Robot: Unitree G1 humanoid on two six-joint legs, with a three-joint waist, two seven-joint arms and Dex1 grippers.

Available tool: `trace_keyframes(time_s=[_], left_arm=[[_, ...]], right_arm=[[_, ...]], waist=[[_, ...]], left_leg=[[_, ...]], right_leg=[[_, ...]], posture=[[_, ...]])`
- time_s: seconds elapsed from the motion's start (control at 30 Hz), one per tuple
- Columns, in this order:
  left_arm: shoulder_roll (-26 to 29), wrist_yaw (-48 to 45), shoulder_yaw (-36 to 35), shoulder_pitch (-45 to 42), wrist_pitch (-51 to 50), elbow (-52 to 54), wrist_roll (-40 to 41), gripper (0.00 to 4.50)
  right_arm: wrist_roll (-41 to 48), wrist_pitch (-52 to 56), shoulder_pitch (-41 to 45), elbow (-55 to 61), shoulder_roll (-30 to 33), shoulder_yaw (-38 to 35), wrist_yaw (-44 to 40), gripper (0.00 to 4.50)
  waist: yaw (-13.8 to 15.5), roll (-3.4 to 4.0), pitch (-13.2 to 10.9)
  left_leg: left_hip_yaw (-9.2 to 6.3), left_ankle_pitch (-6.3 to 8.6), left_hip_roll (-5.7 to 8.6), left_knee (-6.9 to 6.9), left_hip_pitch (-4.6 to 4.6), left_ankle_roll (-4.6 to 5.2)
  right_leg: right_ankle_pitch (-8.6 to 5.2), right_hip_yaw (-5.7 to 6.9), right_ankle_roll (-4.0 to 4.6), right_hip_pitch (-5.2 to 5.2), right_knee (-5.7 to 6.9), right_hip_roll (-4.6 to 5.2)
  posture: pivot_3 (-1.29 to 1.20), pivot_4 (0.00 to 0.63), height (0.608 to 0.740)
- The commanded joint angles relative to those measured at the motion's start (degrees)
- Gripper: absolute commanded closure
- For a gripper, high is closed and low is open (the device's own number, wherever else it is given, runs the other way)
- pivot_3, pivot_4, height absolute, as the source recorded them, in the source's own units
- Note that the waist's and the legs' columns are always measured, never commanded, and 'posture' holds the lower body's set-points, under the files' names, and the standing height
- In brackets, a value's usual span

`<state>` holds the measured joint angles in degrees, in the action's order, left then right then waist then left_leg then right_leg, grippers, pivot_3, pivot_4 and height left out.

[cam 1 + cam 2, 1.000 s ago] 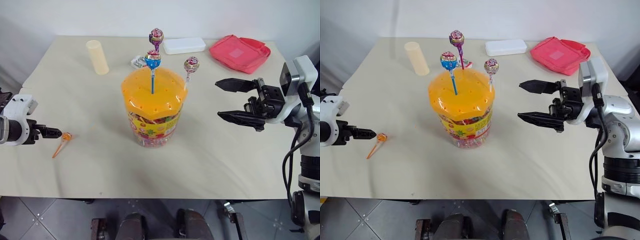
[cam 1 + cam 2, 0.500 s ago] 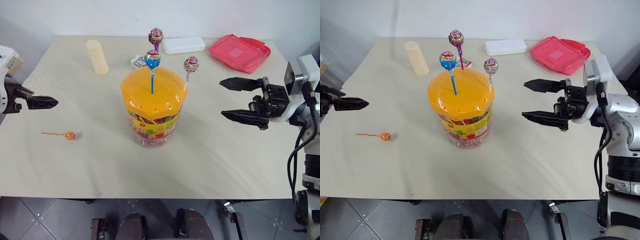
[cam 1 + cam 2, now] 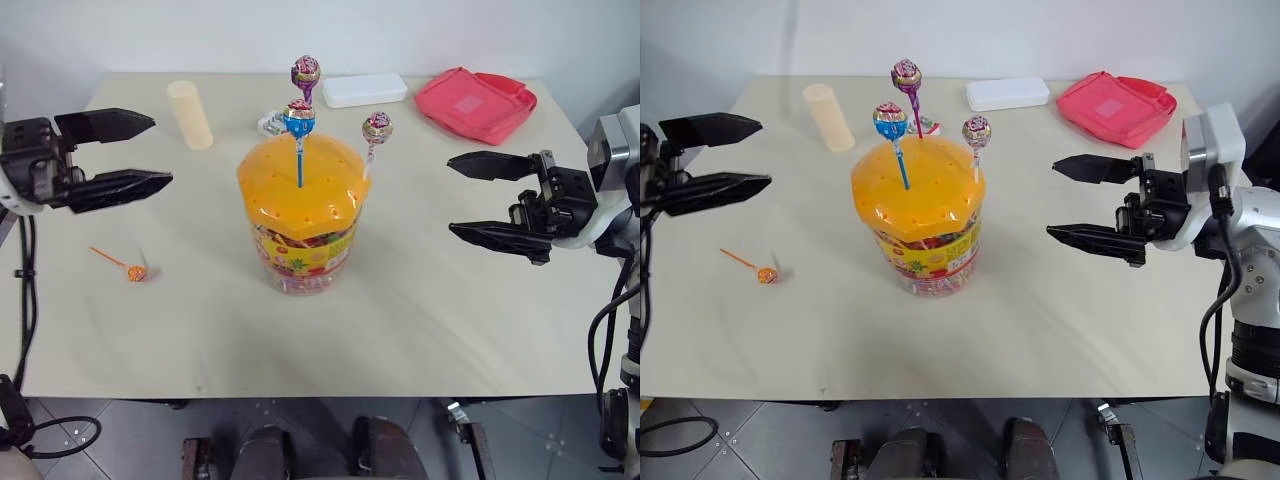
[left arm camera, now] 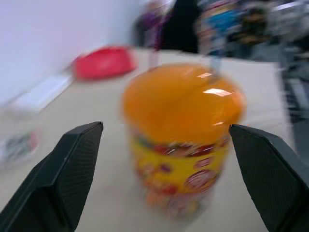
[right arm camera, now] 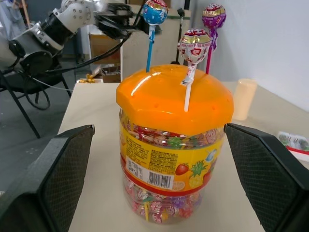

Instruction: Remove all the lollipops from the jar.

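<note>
standing mid-table, the jar [image 3: 298,215] keeps three lollipops in its orange lid [image 3: 298,186]: blue [image 3: 298,118], purple [image 3: 306,71], silvery-pink [image 3: 377,127]. orange lollipop [image 3: 134,272] lies on the table [image 3: 420,310]. left gripper [image 3: 135,152] and right gripper [image 3: 470,196] flank the jar, both spread wide, holding nothing.

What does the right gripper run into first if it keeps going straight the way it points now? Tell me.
Most likely the jar. The right gripper, jaws open, points across the table at it, and its wrist view has the jar centred between the fingers. It looks aimed at the jar's body, below the lollipops, though height is hard to judge.
</note>
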<state>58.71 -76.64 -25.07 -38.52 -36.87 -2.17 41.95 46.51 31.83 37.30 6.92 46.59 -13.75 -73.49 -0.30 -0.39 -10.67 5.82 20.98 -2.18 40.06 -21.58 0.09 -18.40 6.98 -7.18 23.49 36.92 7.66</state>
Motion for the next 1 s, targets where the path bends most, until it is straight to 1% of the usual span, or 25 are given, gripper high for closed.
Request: trace_keyframes(time_s=[0.03, 0.23, 0.33, 0.47, 0.57, 0.63, 0.93, 1.0], left_arm=[[-0.4, -6.0, -2.6, 0.7, 4.6, -3.1, 2.5, 0.06], [0.6, -14.9, -2.1, 4.9, 10.0, -9.7, 1.5, 0.06], [0.0, -15.5, -3.6, 5.2, 10.8, -10.8, 4.1, 0.06], [0.3, -15.3, -4.8, 7.7, 11.2, -10.0, 5.7, 0.06], [0.8, -15.3, -6.2, 10.1, 11.3, -9.1, 7.0, 0.00], [1.0, -14.9, -7.0, 11.6, 11.3, -8.1, 7.7, 0.00], [2.1, -13.6, -9.3, 15.0, 10.8, -6.1, 9.4, 0.00], [2.2, -13.4, -9.5, 15.1, 10.8, -6.2, 9.4, 0.00]], right_arm=[[-0.1, 1.2, 3.7, 1.7, -1.6, 1.9, 3.8, 0.00], [-5.0, -1.2, 11.7, -4.7, -7.7, 8.7, 5.0, 0.00], [-7.8, -3.1, 16.0, -9.9, -11.3, 11.7, 4.0, 0.00], [-9.7, -4.4, 18.6, -14.0, -13.1, 12.7, 2.4, 0.00], [-9.2, -3.6, 20.2, -15.5, -14.1, 12.0, 2.0, 0.61], [-9.1, -3.8, 20.4, -15.7, -14.0, 11.6, 1.3, 1.25], [-8.3, -4.1, 22.4, -16.2, -14.7, 10.5, -0.4, 4.39], [-8.3, -4.0, 22.8, -16.2, -15.0, 10.4, -0.2, 4.45]], waist=[[-0.1, 0.00, 0.0], [-0.4, 0.00, 0.0], [-0.5, -0.02, 0.0], [-0.5, -0.03, 0.0], [-1.2, -0.03, 0.0], [-1.5, -0.03, 0.0], [-1.7, -0.02, 0.0], [-1.7, -0.02, 0.0]], left_leg=[[0.04, 0.00, 0.00, -0.01, 0.02, 0.00], [0.04, 0.00, 0.00, -0.01, 0.02, 0.00], [0.01, 0.00, 0.01, 0.00, 0.00, 0.01], [-0.09, 0.01, 0.01, -0.01, 0.00, 0.02], [-0.09, 0.05, 0.03, -0.03, 0.00, 0.09], [-0.13, 0.05, 0.02, -0.04, 0.00, 0.09], [-0.15, 0.05, 0.01, -0.05, 0.00, 0.08], [-0.15, 0.05, 0.02, -0.05, 0.00, 0.08]], right_leg=[[0.00, -0.02, 0.00, 0.02, 0.00, 0.00], [0.00, -0.03, 0.00, 0.03, 0.02, 0.00], [0.00, -0.01, 0.00, 0.02, 0.02, 0.01], [0.00, 0.02, 0.00, 0.01, 0.07, 0.02], [0.00, 0.05, 0.00, 0.01, 0.07, 0.04], [0.00, 0.09, 0.00, 0.01, 0.07, 0.04], [0.00, 0.09, 0.00, 0.01, 0.08, 0.04], [0.00, 0.09, 0.00, 0.01, 0.08, 0.04]], posture=[[0.00, 0.150, 0.740], [0.00, 0.150, 0.740], [0.00, 0.150, 0.740], [0.00, 0.150, 0.740], [0.00, 0.150, 0.740], [0.00, 0.150, 0.740], [0.00, 0.150, 0.740], [0.00, 0.150, 0.740]])
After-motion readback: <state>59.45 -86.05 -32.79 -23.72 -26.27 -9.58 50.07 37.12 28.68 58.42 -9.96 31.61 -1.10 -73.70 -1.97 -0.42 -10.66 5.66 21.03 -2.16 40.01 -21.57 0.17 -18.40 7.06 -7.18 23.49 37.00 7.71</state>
